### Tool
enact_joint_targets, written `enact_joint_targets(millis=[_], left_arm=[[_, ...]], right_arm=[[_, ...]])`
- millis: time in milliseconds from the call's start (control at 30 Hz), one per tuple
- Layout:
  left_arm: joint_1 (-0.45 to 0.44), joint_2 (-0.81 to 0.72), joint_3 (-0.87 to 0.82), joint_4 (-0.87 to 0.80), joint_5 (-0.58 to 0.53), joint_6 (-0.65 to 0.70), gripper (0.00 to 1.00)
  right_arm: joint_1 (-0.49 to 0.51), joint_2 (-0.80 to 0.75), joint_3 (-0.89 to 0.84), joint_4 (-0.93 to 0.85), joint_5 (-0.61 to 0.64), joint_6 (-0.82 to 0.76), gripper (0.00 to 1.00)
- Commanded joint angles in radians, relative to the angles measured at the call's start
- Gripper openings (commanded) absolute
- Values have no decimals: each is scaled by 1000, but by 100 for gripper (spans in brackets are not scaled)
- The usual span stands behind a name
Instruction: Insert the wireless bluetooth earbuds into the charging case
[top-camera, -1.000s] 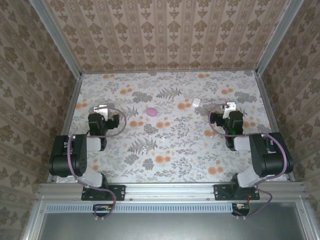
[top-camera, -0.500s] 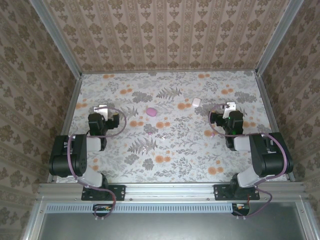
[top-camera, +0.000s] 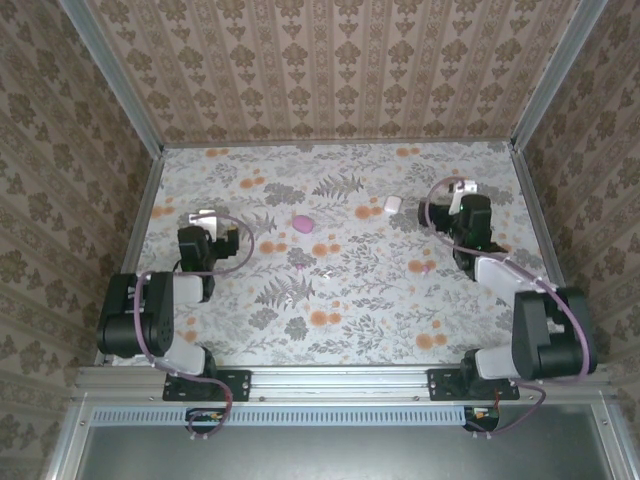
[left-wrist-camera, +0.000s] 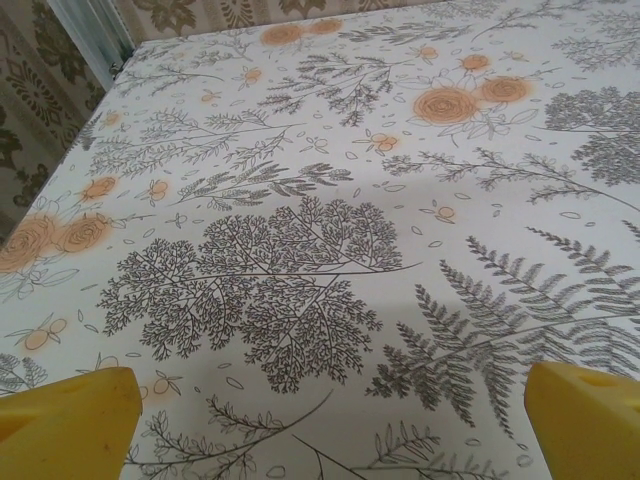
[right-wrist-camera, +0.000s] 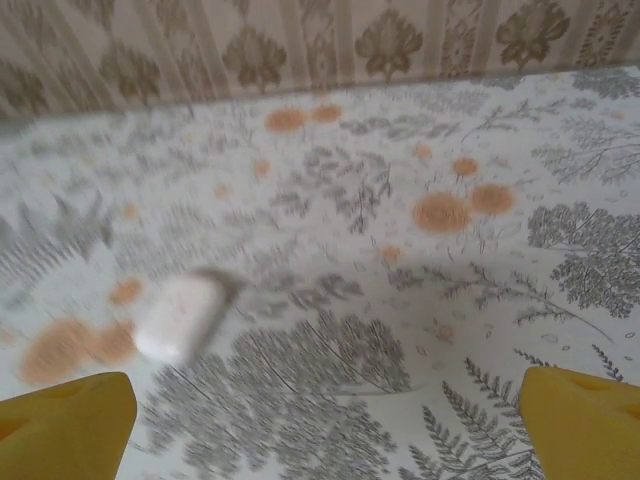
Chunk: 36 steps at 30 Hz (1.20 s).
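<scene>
Eyes on the small glossy pink oval plastic charging case (top-camera: 302, 222). It lies by itself on the flower-and-fern-patterned bench (top-camera: 340, 310) with nothing touching it. From overhead it's too small to say whether the lid is up or down.

To the case's right and a touch farther back sits a small white rounded plastic charging case, flat on the bench and well apart from the pink case. The right wrist camera has that white case too, smeared with blur, lying ahead and to the left of its fingers.

Farther right of the case, past the white one, is the right gripper (top-camera: 459, 187). It is near the white case but clear of it. Its jaws stand spread wide with nothing between them. In its own camera the yellow fingertips (right-wrist-camera: 66, 428) sit at the bottom corners, with printed bench between them.

On the case's other side, well to its left and about level with it, is the left gripper (top-camera: 203, 217). Its jaws are spread wide too, and empty. Its yellow fingertips (left-wrist-camera: 68, 425) sit at the bottom corners of the wrist view, with fern print between them.

On the near side of the case, both black arms fold back to their bases on the aluminium rail (top-camera: 340, 385). Brown patterned wallpaper (top-camera: 330, 70) lines the walls behind the case and to either side.
</scene>
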<state>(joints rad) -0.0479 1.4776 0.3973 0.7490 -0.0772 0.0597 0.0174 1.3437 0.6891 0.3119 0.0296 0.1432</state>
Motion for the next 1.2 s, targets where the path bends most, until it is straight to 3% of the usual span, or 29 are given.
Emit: enact_joint_targets(millis=[0, 67, 200, 300, 333, 433, 500, 567, 833, 1167], left_arm=[[-12, -146, 51, -146, -44, -17, 100], [-8, -240, 64, -245, -63, -73, 100], [10, -352, 115, -424, -133, -223, 100], [28, -370, 206, -677, -211, -502, 100], [47, -358, 233, -744, -177, -569, 100], [99, -271, 302, -776, 110, -612, 100], [84, -194, 356, -767, 254, -602, 95], [45, -115, 428, -795, 325, -563, 92], [-156, 31, 598, -903, 332, -488, 93], [-240, 20, 614, -929, 314, -475, 97]], right_arm=[[1, -77, 132, -357, -13, 256, 100], [-8, -90, 190, -451, -171, 260, 100], [-6, -80, 199, -442, -417, 311, 97], [9, -32, 234, -463, -490, 360, 89], [23, -12, 252, -480, -493, 368, 88], [82, 72, 313, -527, -480, 352, 83], [124, 133, 376, -594, -443, 319, 81], [167, 192, 440, -669, -348, 297, 81], [186, 430, 650, -838, -107, 348, 74], [62, 621, 744, -758, -283, 392, 60]])
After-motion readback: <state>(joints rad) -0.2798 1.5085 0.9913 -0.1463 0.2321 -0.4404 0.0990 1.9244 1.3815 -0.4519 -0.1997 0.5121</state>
